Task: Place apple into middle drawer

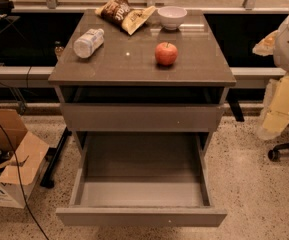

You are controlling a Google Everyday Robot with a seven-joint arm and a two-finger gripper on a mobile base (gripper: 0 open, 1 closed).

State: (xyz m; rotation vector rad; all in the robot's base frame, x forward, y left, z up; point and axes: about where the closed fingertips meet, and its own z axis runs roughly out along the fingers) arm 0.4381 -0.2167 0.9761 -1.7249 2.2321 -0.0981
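The red apple (166,53) stands upright on the grey cabinet top (134,64), right of centre and in front of the white bowl (171,17). The middle drawer (141,217) is pulled fully out below a shut drawer front (141,117). Its matte grey inside holds nothing. My arm shows as white and pale yellow shapes at the right edge, and my gripper (267,43) is there, well right of the apple and off the cabinet. It touches nothing on the cabinet.
A clear water bottle (88,42) lies on the cabinet's left side. A crisp bag (124,13) lies at the back. An open cardboard box (9,159) and cables are on the floor to the left. An office chair base (284,148) is at the right.
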